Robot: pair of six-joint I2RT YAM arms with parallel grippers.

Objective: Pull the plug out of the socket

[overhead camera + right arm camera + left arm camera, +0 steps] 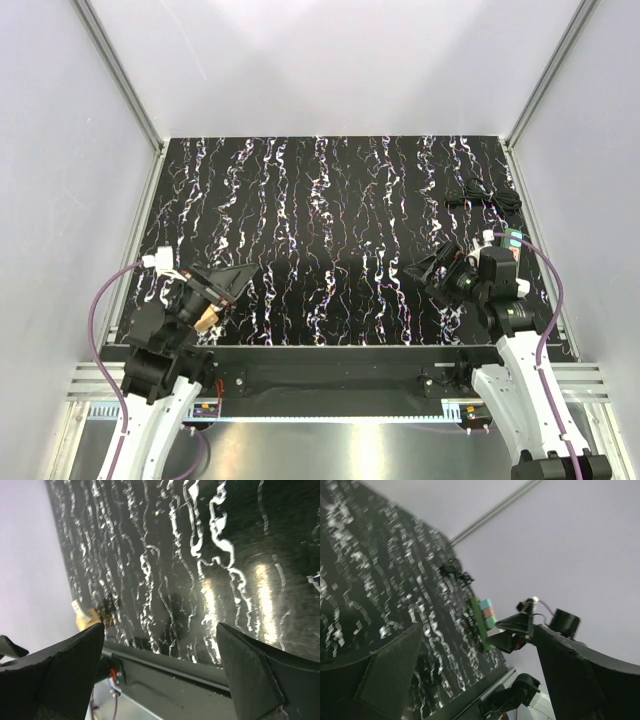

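**Left tool** (222,290) and **right tool** (432,275): both released, jaws spread wide, nothing between them. Each hangs well above the near part of the table (300,200).

**Socket** (481,627): a green strip at the table's right edge, just beside the right arm (497,272), which partly hides it from above. It carries pale blue and pink blocks (487,610). Which of these is the plug cannot be told.

**Cable** (483,195): a black coil farther back, near the far right corner.

**Hazards:**
- The strip lies behind the right tool, so a tight swing of that arm may knock it.
- A pull with the strip unheld would likely lift the whole strip rather than free the plug.
- The loose coil may snag.

**Writing:** no brand or label is legible in any view.
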